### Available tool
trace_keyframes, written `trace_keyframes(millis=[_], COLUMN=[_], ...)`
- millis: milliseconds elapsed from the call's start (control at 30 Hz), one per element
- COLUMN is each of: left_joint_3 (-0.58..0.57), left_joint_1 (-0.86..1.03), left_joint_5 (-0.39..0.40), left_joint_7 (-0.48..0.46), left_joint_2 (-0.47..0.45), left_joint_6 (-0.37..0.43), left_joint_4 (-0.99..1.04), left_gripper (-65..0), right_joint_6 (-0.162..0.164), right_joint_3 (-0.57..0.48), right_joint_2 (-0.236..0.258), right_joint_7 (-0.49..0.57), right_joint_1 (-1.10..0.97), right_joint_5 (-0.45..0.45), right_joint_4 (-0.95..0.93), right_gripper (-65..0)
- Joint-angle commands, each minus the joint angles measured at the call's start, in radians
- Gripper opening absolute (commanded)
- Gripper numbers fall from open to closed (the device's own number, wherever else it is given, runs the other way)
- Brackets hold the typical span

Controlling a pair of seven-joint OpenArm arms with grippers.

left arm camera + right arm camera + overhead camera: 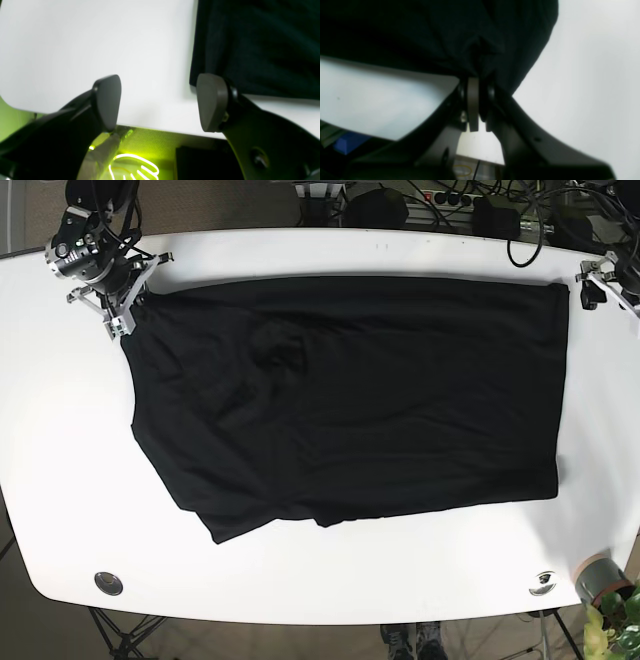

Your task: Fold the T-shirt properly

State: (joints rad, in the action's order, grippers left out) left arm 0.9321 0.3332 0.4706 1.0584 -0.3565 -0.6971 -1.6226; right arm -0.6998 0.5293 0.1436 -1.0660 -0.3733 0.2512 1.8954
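Note:
A black T-shirt [350, 400] lies spread over the white table [60, 480], wrinkled and bunched along its left and lower-left edge. My right gripper [125, 313], at the shirt's far left corner in the base view, is shut on a pinch of the black cloth [480, 50]. My left gripper [590, 285] is at the shirt's far right corner. In the left wrist view it [160, 102] is open, its fingers [107, 102] apart over bare table [100, 37], with the shirt's edge [250, 45] just beside the right finger, not held.
Cables and power strips [450, 205] lie behind the table's far edge. A round fitting [108, 583] sits at the front left corner, another [543, 581] at the front right. A plant pot [600, 580] stands past the front right corner.

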Motion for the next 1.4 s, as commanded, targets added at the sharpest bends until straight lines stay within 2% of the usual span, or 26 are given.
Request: trace_keyframes(millis=[0, 67, 167, 233, 367, 467, 533, 667, 733, 933, 1067, 1300, 1367], left_joint_3=[0.003, 0.000, -0.002, -0.012, -0.094, -0.149, -0.173, -0.288, -0.319, -0.321, -0.322, -0.322, -0.322], left_joint_1=[0.010, 0.010, 0.005, -0.012, -0.076, -0.081, -0.085, -0.105, -0.079, -0.032, -0.015, -0.016, -0.016], left_joint_5=[0.047, 0.060, 0.070, 0.072, 0.063, 0.064, 0.064, 0.063, 0.061, 0.041, 0.006, -0.103, -0.111], left_joint_7=[0.001, 0.001, 0.001, 0.001, -0.002, -0.004, -0.016, -0.132, -0.168, -0.231, -0.252, -0.281, -0.290], left_joint_2=[-0.025, -0.028, -0.023, -0.022, -0.022, -0.022, -0.020, -0.020, -0.020, -0.020, -0.003, 0.027, 0.029], left_joint_6=[-0.001, -0.001, -0.001, -0.001, -0.001, -0.001, -0.001, -0.001, 0.029, 0.089, 0.087, 0.087, 0.086], left_joint_4=[-0.005, -0.009, -0.014, -0.014, -0.011, -0.012, -0.012, -0.008, -0.009, 0.015, 0.061, 0.138, 0.155], left_gripper=[-20.6, -20.6, -20.6, -20.6, -20.6, -20.6, -20.6, -20.6, -20.6, -20.6, -20.6, -20.6, -20.6], right_joint_6=[0.002, 0.002, 0.002, 0.002, 0.002, 0.002, 0.002, 0.002, 0.002, 0.002, 0.002, 0.002, 0.002], right_joint_3=[0.005, 0.005, 0.007, 0.032, 0.079, 0.097, 0.099, 0.096, 0.093, 0.050, 0.048, 0.044, 0.042], right_joint_2=[0.006, 0.006, 0.004, 0.004, -0.009, -0.012, -0.012, -0.014, -0.017, -0.022, -0.058, -0.063, -0.063], right_joint_7=[0.017, 0.017, 0.017, 0.017, 0.017, 0.017, 0.017, 0.017, 0.013, 0.013, 0.013, 0.013, 0.014], right_joint_1=[-0.003, -0.005, -0.005, -0.005, 0.004, 0.006, 0.013, 0.030, 0.030, 0.029, 0.026, -0.013, -0.013], right_joint_5=[0.006, 0.006, 0.006, 0.006, 0.006, 0.006, 0.006, 0.006, 0.007, 0.007, 0.001, 0.006, 0.006], right_joint_4=[0.028, 0.037, 0.054, 0.065, 0.065, 0.077, 0.080, 0.079, 0.079, 0.072, 0.056, 0.053, 0.049], right_gripper=[-61.4, -59.0, -50.1, -41.4, -27.0, -20.9, -19.8, -19.7, -19.7, -19.8, -19.8, -20.0, -22.2])
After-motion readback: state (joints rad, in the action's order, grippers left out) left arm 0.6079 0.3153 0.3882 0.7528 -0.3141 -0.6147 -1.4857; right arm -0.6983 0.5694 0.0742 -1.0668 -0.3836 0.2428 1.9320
